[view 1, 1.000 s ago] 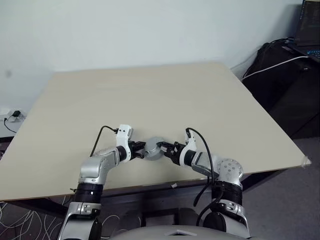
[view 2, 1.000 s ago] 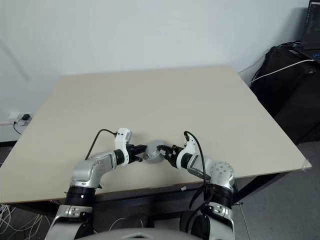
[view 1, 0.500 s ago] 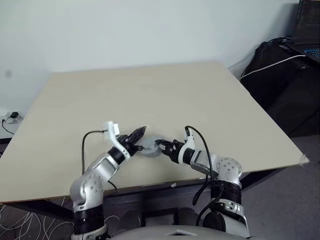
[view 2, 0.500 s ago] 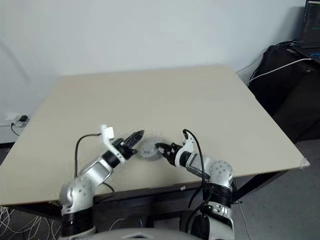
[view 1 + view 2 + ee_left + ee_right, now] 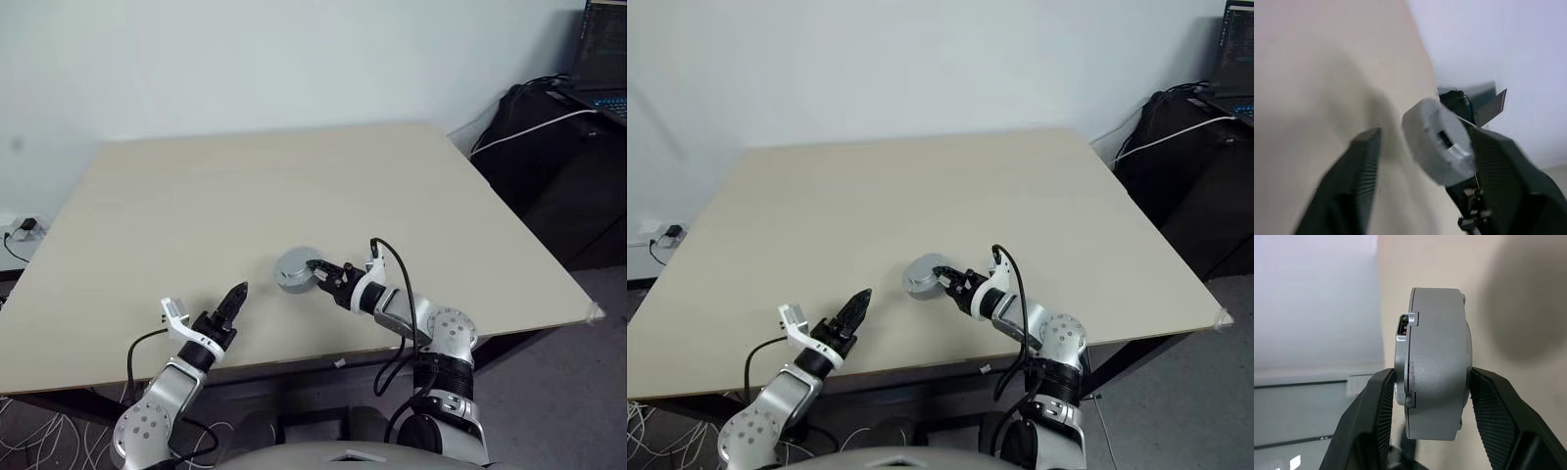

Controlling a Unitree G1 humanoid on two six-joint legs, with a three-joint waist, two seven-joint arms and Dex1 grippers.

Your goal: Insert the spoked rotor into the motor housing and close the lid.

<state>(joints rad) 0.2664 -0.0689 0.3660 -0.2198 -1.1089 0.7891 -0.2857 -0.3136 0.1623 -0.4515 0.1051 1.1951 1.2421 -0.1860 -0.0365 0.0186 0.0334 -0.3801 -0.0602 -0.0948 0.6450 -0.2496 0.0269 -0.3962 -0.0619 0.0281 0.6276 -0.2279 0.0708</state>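
Observation:
A grey round motor housing (image 5: pixel 292 269) is held just above the table (image 5: pixel 294 166), near its front edge. My right gripper (image 5: pixel 318 274) is shut on it, one finger on each flat face (image 5: pixel 1435 372). A seam runs round its side, with the thinner grey lid (image 5: pixel 1402 367) lying against the thicker body. The spoked rotor is hidden. My left gripper (image 5: pixel 235 297) is open and empty, down and to the left of the housing and well apart from it. The left wrist view shows the housing (image 5: pixel 1437 142) beyond its spread fingers (image 5: pixel 1361 171).
The table's front edge (image 5: pixel 294 367) runs just below both grippers. Black bags (image 5: pixel 554 147) with a white cable and a laptop (image 5: pixel 602 59) stand off the table's right side. A wall socket with a plug (image 5: pixel 24 227) is at the far left.
My left gripper has opened, let go of the housing and drawn back to the lower left. The right gripper has kept its hold and lifted the housing slightly.

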